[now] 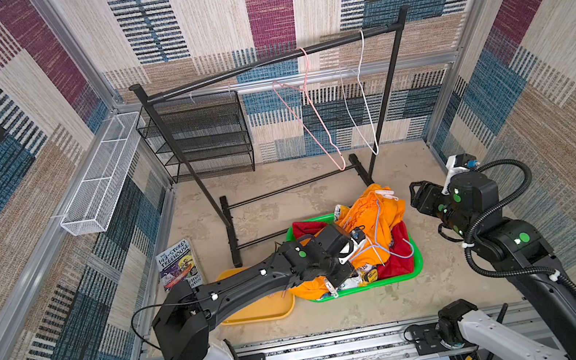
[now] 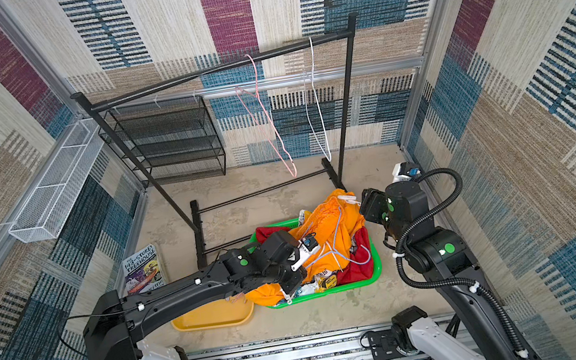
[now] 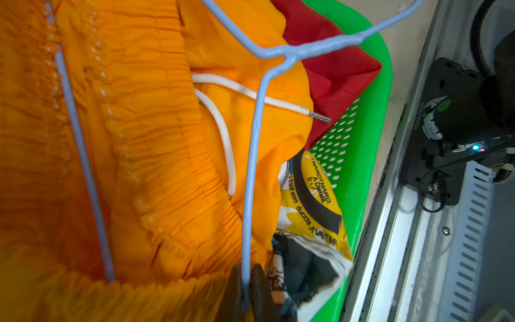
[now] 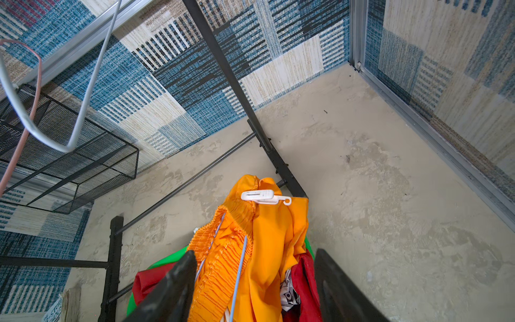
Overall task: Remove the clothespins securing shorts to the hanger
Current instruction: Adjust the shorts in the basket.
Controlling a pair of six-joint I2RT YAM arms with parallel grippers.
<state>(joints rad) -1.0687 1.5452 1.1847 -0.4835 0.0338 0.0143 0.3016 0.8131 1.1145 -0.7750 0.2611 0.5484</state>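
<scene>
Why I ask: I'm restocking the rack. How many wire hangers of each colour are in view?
Pink wire hanger: 1
White wire hanger: 1
Blue wire hanger: 1
Total: 3

Half-buried in the basket point(image 1: 418, 258)
Printed shorts point(image 3: 315, 195) mostly under the orange pair point(image 1: 390, 212); left arm point(image 1: 255, 281) covers part of the tray point(image 1: 259, 312) and the book's point(image 1: 175, 261) lower edge.

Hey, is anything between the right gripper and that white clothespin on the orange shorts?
Nothing visible. The open right gripper faces the clothespin across an open gap; only the orange shorts it clips rise beneath the path.
</scene>
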